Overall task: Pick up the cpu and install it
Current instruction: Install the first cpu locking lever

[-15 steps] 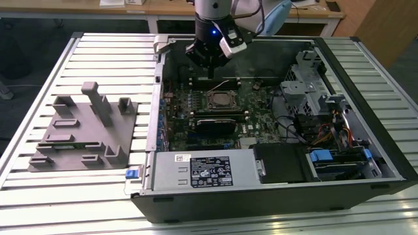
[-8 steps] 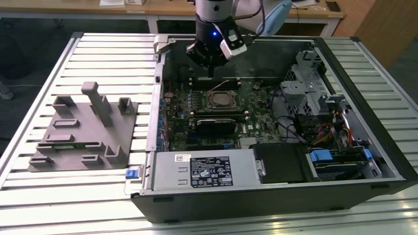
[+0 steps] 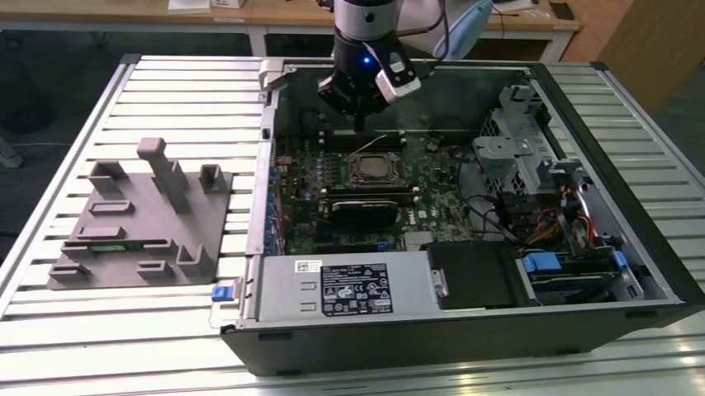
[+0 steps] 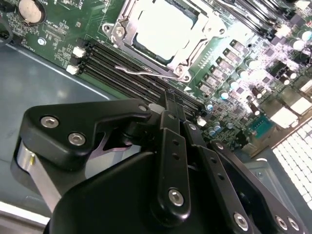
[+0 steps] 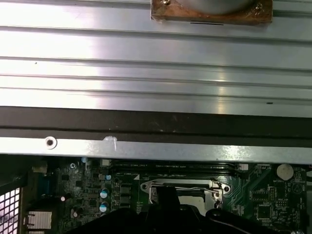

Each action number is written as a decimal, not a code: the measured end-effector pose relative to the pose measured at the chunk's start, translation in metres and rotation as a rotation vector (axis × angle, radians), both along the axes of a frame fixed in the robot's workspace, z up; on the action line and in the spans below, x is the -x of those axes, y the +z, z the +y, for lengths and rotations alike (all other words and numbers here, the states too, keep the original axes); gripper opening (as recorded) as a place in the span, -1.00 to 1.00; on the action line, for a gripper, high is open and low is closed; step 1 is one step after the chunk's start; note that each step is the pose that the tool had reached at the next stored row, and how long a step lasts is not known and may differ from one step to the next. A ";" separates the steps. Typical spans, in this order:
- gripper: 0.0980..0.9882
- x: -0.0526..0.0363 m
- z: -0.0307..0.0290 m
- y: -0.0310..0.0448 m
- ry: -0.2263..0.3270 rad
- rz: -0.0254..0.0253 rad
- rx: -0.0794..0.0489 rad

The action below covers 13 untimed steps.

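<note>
Gripper [image 3: 361,124] hangs over the far end of the open PC case [image 3: 617,247], above the motherboard [image 3: 435,210] and just beyond the socket frame [image 3: 371,171]. Fingers [image 4: 170,109] look pressed together with nothing between them (best seen in the second wrist view, where the two black links meet at the tip). So: closed and empty.

The cpu [image 4: 163,29] sits inside the socket frame, silvery-white top facing up, metal rim around it on all sides. In the second wrist view the socket frame's thin lever wire [image 4: 139,71] is raised, sticking out from the frame's corner across the RAM slots [image 4: 122,66]. The cpu is well clear of the fingertips, no contact; the gripper is above and off to one side of the socket frame, not centred over it.

In the first wrist view the socket frame [image 5: 183,191] shows partly behind the gripper's dark body, with the case wall [image 5: 156,122] and the slatted table [image 5: 156,58] beyond it.

Relative to the socket frame in the exterior view: grey plastic fixture [image 3: 138,223] lies on the slatted table outside the case, well off to the exterior view's left; long grey box with the white label [image 3: 342,285] is inside the case on the near side; drive cage and cables [image 3: 551,206] are to the exterior view's right.
</note>
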<state>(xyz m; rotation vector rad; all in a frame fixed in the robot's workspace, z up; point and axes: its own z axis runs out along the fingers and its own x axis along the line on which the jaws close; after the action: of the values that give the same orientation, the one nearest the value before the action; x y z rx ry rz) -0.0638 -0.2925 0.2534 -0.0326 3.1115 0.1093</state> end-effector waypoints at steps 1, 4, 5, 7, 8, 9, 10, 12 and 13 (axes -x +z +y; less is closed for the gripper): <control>-0.98 -0.0005 0.0000 -0.0008 0.003 0.0000 0.000; -0.98 -0.0022 0.0000 -0.0030 0.004 0.0001 0.000; -0.98 -0.0026 0.0000 -0.0036 0.004 0.0001 0.000; -0.98 -0.0029 0.0000 -0.0041 0.004 0.0002 0.000; -0.98 -0.0030 0.0000 -0.0043 0.004 0.0002 0.000; -0.98 -0.0030 0.0000 -0.0045 0.004 0.0001 0.000; -0.98 -0.0031 0.0000 -0.0046 0.004 0.0001 0.000; -0.98 -0.0031 0.0000 -0.0049 0.004 0.0001 0.000; -0.98 -0.0032 0.0000 -0.0050 0.004 0.0001 0.000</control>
<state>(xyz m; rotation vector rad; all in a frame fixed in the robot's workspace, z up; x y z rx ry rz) -0.0606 -0.2925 0.2484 -0.0383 3.1117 0.1093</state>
